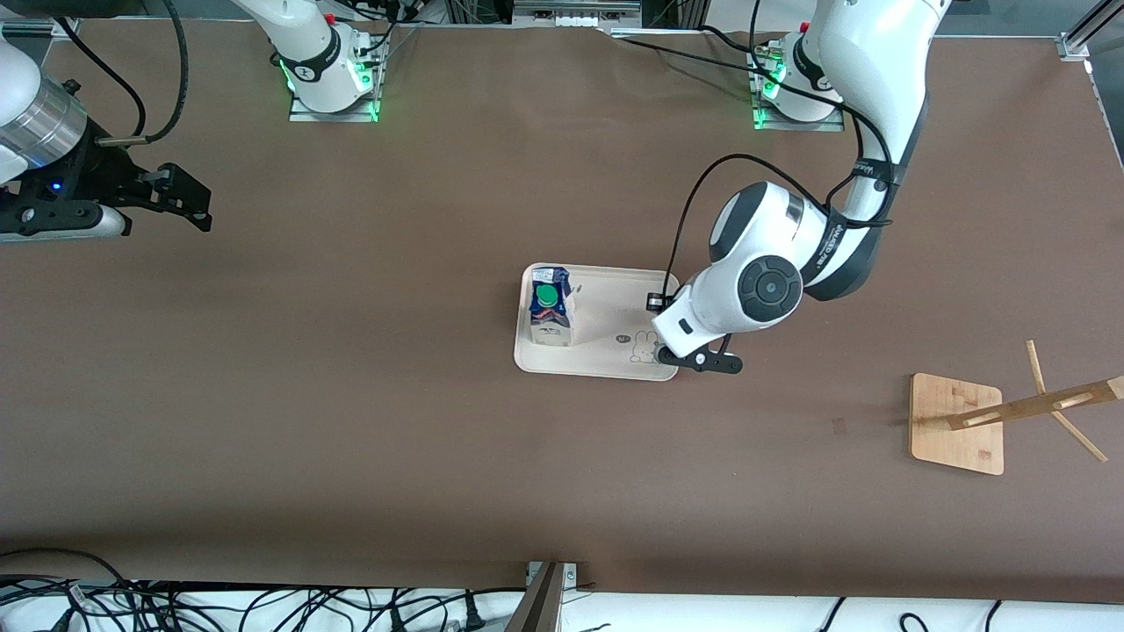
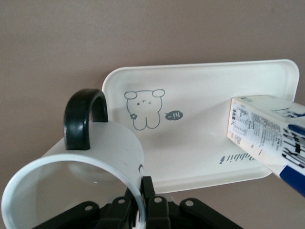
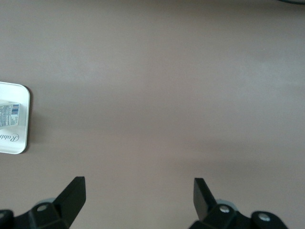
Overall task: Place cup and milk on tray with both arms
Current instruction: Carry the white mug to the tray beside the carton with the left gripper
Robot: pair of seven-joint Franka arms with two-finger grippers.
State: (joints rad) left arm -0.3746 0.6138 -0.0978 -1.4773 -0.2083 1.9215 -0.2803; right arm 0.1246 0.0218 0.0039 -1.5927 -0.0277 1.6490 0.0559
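Milk (image 1: pixel 551 307) already stands on the tray (image 1: pixel 597 364), at the end toward the right arm, so that half's done; cup's (image 2: pixel 71 183) the step in hand now. Going across the front view: right gripper (image 1: pixel 180 195) hangs over bare table (image 1: pixel 351 395) out at the right arm's end, well apart from the tray, jaws spread wide w/ nothing between them, arm just waiting. Mid-view, tray w/ the milk upright, green cap up. Then the left gripper (image 1: pixel 702 360), hovering over the tray's edge at the left arm's end, near the rabbit drawing. Farther along, a bamboo rack (image 1: pixel 957 423) sits on the table, not involved. Front view hides the cup altogether under the left arm's wrist; left wrist view is what shows it, jaws pinching the cup's rim wall, black handle up, the tray's open part past it. Right wrist view adds only table and a corner of the tray. Next move, I'd say: bring the cup in over that open part, clear of the milk, lower it, then let go.
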